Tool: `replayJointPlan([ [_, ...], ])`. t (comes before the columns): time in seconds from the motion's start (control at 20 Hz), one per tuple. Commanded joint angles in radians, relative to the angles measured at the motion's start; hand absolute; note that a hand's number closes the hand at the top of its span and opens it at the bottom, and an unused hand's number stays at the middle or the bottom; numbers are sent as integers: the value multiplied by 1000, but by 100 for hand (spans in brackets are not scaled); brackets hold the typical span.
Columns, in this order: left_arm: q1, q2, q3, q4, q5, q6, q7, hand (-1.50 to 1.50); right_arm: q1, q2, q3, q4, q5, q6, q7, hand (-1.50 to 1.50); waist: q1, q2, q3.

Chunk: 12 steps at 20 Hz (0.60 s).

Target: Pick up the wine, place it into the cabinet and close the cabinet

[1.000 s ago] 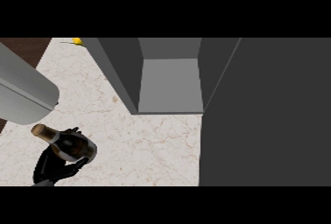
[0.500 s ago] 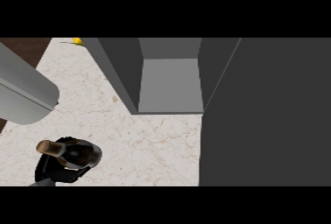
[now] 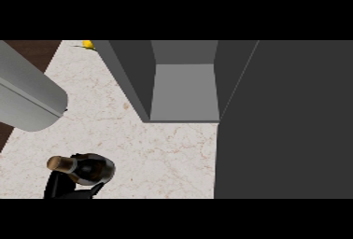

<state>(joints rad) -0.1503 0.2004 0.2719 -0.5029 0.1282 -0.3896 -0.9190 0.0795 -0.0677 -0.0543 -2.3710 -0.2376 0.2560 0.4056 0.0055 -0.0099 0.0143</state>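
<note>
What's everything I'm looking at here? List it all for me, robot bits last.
wine bottle: one, dark with a brown cork top, lower left of the counter, seen from above.
cabinet: one, grey, open, upper middle, nothing visible inside.
cabinet door: one, dark grey, swung open, filling the right side.
counter: one, pale speckled stone, under everything.
yellow object: one, small, top edge left of the cabinet; too little shows to name it.
large object: one, grey, at the left edge.
hand: one, black, bottom left, just below the bottle; which hand and its fingers cannot be told.
</note>
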Motion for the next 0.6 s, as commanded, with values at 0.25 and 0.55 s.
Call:
replayJointPlan([
  [0.25, 174, -114, -95, -202, 14, -95, -37, 150, -10, -3, -7, 41, 13, 12, -26, -150, 5, 7, -13],
  [0.55, 256, -182, -176, -485, 55, -65, 104, 150, -6, 21, 2, 73, 31, 12, -74, -150, 7, 6, -12],
])
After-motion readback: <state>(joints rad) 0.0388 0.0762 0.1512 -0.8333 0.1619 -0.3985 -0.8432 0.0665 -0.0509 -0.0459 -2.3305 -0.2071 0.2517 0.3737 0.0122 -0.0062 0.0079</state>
